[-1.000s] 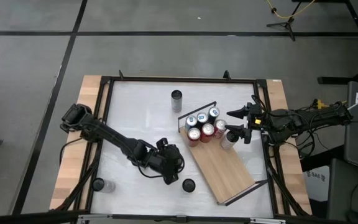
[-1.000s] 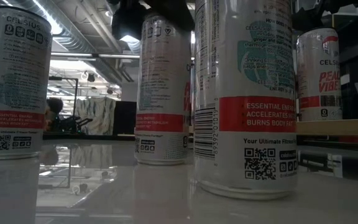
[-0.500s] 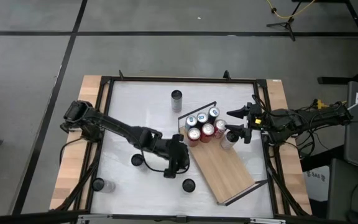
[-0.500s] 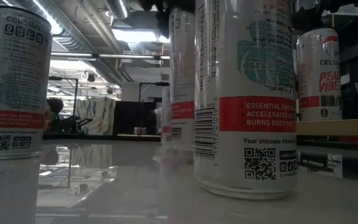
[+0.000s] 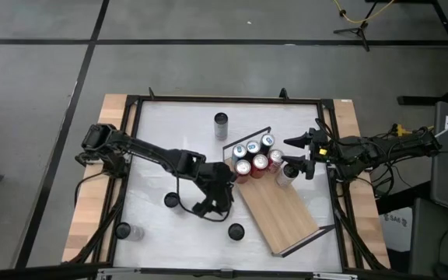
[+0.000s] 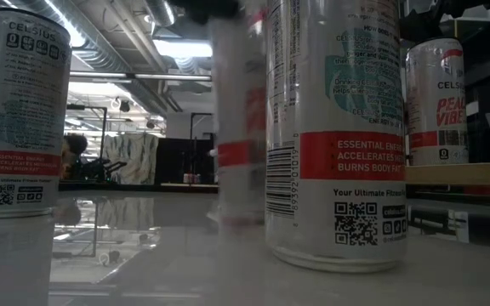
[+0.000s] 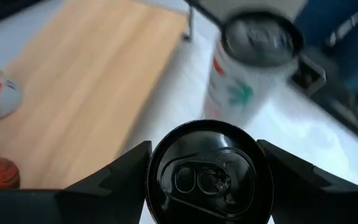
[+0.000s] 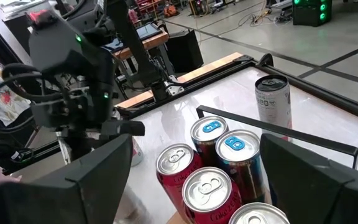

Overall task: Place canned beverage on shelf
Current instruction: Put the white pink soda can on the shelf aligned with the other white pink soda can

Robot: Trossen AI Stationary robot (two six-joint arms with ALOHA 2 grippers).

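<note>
My left gripper is shut on a black-topped can, just off the near-left long edge of the shelf, a light-wood board lying aslant on the white table. The low view shows this can as an upright blur. Whether its base is off the table I cannot tell. Several cans stand upright on the shelf's far end. My right gripper waits open beside them, touching nothing; they show between its fingers in the wrist view. My left gripper pinches the can's side wall just below the top rim between its two fingers, one on each side. The fingers slant down onto it from the table's left. The can stands upright in the hold, its top facing up.
Loose cans stand on the table: one near the far edge, one left of my left gripper, one near the front and one at the front left corner. Black wire rails close the shelf's short ends.
My left gripper has hardly moved from its place, but its wrist has rolled. The arm has swung off a loose can on the table, which now shows to its left. The held can stays upright.
</note>
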